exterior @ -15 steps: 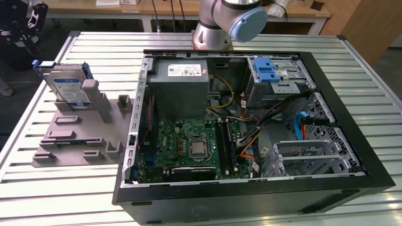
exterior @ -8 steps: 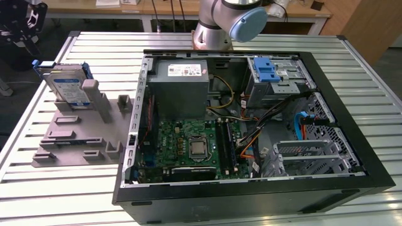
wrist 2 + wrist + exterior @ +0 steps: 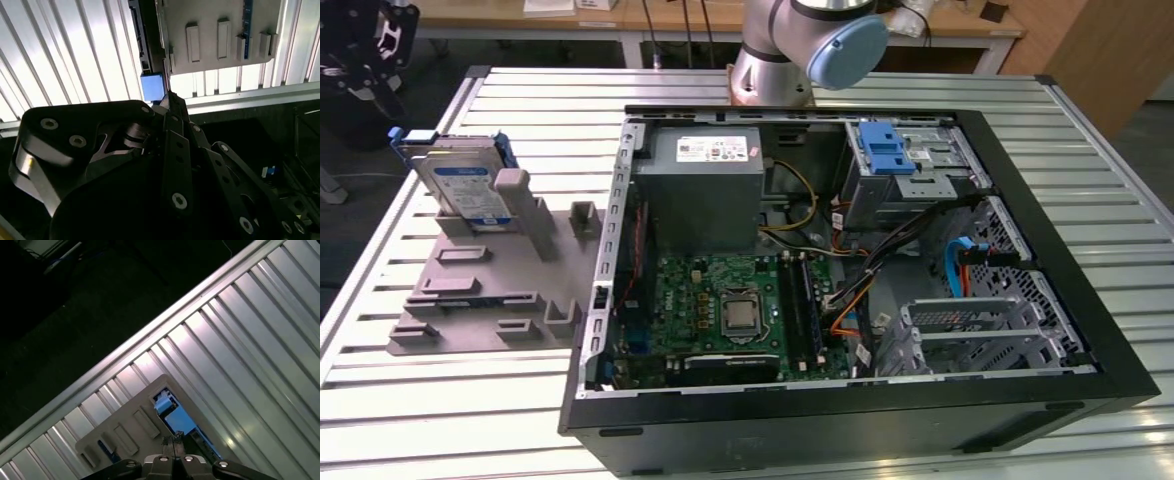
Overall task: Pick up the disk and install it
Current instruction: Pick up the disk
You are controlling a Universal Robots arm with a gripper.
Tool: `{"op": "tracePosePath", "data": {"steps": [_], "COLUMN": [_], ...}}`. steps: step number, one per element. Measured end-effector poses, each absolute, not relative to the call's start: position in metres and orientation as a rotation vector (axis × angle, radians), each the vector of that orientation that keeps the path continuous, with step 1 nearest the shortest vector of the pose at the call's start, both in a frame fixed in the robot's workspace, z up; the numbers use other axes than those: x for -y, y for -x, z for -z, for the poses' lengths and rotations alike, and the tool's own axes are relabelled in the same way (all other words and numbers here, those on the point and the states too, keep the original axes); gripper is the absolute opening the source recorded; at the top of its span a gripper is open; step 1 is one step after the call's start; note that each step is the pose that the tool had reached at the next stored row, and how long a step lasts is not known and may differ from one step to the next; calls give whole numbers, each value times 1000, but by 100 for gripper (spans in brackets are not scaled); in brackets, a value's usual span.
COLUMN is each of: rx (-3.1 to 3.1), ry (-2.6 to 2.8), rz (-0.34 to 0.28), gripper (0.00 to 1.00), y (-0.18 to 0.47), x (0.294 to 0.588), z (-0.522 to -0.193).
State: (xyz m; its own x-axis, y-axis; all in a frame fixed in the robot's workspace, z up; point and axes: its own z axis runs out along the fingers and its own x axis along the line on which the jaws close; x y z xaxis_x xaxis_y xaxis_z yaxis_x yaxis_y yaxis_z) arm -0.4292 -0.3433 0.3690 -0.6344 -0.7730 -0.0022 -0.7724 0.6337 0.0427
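Surface: a table (image 3: 520, 90) of ribbed aluminium slats running across the exterior view, bright with glare in both wrist views.
Room: wooden desks (image 3: 654, 20) stand behind the table; the floor past the table edge is dark.
On the table: 1 open black computer case (image 3: 1067, 300) towards the exterior view's right, with a grey power supply (image 3: 707, 180), a green motherboard (image 3: 734, 300) and a blue-latched drive cage (image 3: 901, 160) inside. 1 grey fixture plate (image 3: 467, 300) lies just beside the case, on the exterior view's left.
Disk position: the disk (image 3: 464, 185) stands in a grey holder at the far end of the fixture plate, outside the case.
Disk heading: it is upright on 1 edge, with the labelled flat face towards the exterior camera and the blue carrier along its top. In the second wrist view it is edge-on, a thin strip running along the plate's side with a blue tab at the near end.
Arm: the arm's base (image 3: 787, 50) sits behind the case.
Gripper: the gripper (image 3: 374, 85) hangs above and beyond the disk, at the exterior view's far left, apart from it.
Grip: in both wrist views the 2 fingertips (image 3: 176, 441) are drawn together with nothing between them.
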Motion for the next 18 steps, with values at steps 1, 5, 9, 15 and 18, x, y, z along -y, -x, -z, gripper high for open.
{"op": "tracePosePath", "data": {"steps": [1, 5, 9, 15, 18], "rx": [2818, 2767, 2725, 2691, 2677], "ry": [-1350, -1449, -1525, -1582, -1604], "rz": [62, 61, 61, 60, 60], "gripper": [11, 11, 11, 11, 11], "y": [429, 429, 429, 429, 429], "x": [343, 343, 343, 343, 343], "z": [-369, -368, -368, -368, -368]}}
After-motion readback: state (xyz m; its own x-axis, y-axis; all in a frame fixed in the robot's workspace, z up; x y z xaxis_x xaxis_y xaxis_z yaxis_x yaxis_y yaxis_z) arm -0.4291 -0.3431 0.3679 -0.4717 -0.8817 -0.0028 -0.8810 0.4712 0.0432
